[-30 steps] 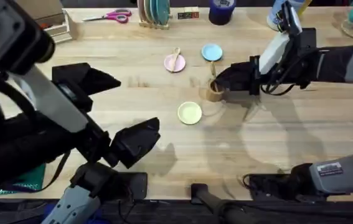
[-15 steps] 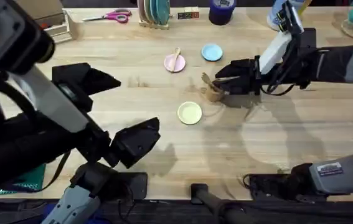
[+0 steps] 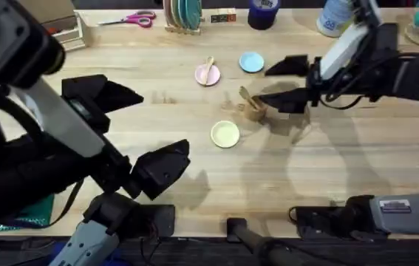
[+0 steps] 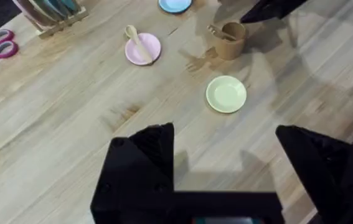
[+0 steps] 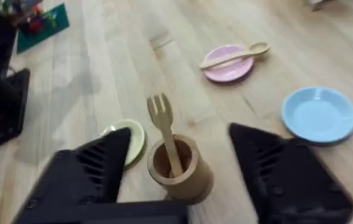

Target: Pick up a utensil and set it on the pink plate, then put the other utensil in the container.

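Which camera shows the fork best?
The right wrist view. There the fork is close, standing tines-up in the cup. From overhead it is a small stick leaning out of the cup. The left wrist view shows it far off and tiny.

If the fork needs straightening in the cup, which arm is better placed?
Right. Its open gripper hangs just beside the cup holding the fork; the left gripper sits far back.

We see a robot lab or workshop bench; the light wooden table (image 3: 327, 170) carries test props, with pink scissors (image 3: 131, 19), a rack of plates (image 3: 182, 16) and a blue tape roll (image 3: 264, 12) along its far edge.
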Action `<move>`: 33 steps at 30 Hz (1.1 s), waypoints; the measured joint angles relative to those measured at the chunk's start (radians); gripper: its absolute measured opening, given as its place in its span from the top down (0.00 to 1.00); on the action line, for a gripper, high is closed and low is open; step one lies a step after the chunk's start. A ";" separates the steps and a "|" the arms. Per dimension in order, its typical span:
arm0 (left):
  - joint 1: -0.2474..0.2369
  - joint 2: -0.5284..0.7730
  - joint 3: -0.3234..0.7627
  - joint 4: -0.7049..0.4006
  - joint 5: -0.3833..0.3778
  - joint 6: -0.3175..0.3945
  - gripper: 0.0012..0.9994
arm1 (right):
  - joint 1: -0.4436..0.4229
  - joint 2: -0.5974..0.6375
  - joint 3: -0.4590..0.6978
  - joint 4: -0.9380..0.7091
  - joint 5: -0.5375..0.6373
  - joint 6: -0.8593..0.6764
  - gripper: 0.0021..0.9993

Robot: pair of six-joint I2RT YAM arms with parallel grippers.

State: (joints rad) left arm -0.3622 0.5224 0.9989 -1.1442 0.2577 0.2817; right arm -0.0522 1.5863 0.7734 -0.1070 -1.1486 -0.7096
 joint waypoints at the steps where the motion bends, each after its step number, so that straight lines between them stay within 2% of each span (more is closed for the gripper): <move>1: 0.000 0.000 0.000 0.000 0.000 0.000 0.00 | -0.009 -0.020 0.000 0.001 0.000 0.021 0.02; 6: 0.000 0.000 0.000 0.000 0.000 0.000 0.00 | -0.036 -0.112 0.000 0.000 0.017 0.144 0.00; 13: 0.000 0.000 0.000 0.001 0.000 0.000 0.00 | -0.036 -0.257 0.000 -0.045 0.155 0.311 0.00; 17: 0.000 0.000 0.000 0.002 0.000 0.000 0.00 | -0.036 -0.344 0.000 -0.125 0.231 0.371 0.00; 26: 0.000 0.000 0.000 0.003 0.000 0.000 0.00 | -0.036 -0.522 0.007 -0.491 0.492 0.417 0.00; 30: 0.000 0.000 0.000 0.003 0.000 0.000 0.00 | -0.036 -0.558 0.063 -0.668 0.626 0.426 0.00; 33: 0.000 0.000 0.000 0.003 0.000 0.000 0.00 | -0.036 -0.579 0.113 -0.738 0.691 0.429 0.00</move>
State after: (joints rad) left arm -0.3622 0.5224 0.9989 -1.1412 0.2577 0.2817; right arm -0.0883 1.0077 0.8866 -0.8447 -0.4573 -0.2802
